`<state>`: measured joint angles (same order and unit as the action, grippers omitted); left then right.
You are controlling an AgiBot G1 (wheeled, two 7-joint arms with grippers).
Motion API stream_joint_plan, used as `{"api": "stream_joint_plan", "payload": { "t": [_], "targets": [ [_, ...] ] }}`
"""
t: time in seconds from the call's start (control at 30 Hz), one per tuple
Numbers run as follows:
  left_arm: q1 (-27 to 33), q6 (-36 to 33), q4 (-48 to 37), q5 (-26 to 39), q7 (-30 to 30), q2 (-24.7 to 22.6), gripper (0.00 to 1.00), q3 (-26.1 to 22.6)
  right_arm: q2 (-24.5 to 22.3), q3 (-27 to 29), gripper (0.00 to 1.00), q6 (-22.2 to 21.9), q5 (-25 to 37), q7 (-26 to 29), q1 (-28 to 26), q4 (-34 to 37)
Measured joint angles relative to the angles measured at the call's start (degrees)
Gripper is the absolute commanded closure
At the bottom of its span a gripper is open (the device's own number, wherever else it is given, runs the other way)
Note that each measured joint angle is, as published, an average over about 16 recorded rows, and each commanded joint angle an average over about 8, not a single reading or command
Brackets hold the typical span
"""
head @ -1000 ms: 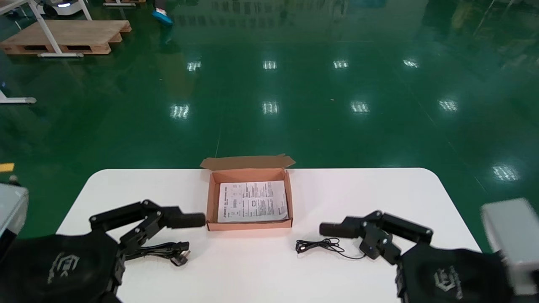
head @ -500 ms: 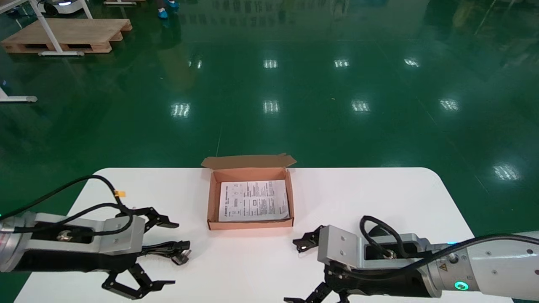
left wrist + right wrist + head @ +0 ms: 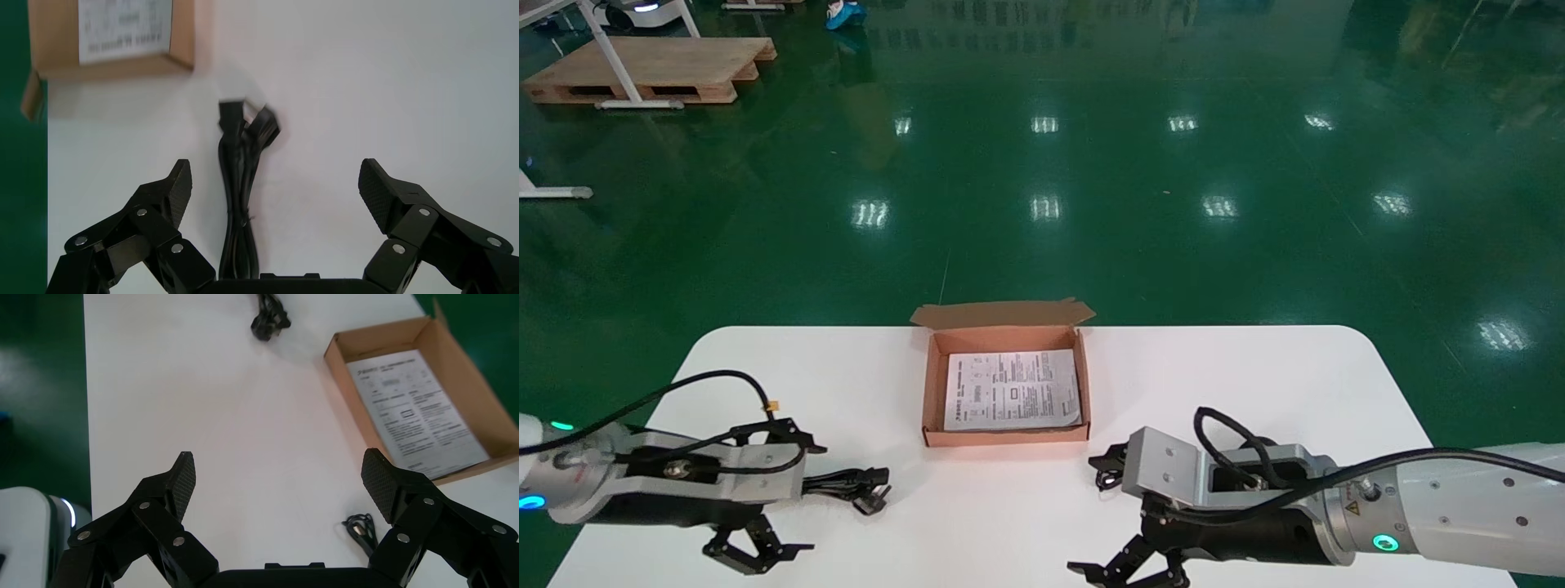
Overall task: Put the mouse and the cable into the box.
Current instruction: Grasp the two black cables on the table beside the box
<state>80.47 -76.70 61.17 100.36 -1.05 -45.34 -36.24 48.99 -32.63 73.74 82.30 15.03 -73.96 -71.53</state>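
The box (image 3: 1006, 435) stands on the table (image 3: 1254, 376), in the middle and at the far edge, with a sheet (image 3: 1012, 390) lying flat in it. The cable (image 3: 854, 487) lies left of the box and nearer to the robot, between the spread fingers of the left gripper (image 3: 811, 498) (closer to one finger). A cord (image 3: 1104, 478) lies right of the box's near corner, just beside the right gripper (image 3: 1085, 516), also spread wide. Far behind, at the left, a pallet (image 3: 650, 69) sits on the floor (image 3: 1173, 245).
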Motion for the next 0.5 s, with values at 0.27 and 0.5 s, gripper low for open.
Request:
{"api": "stream_joint_plan", "payload": {
  "t": [0.27,0.5],
  "targets": [
    [2.96,6.63,-12.57,9.78,3.59,-7.45,0.00,-3.73,-1.27,0.18,0.00,-0.51,0.64,2.17,0.17,-1.99],
    [5.75,9.88,-21.99,13.36,8.64,-12.17,0.00,-5.62,-2.67,0.48,0.00,-0.54,0.68,3.11,0.63,-3.64]
  ]
}}
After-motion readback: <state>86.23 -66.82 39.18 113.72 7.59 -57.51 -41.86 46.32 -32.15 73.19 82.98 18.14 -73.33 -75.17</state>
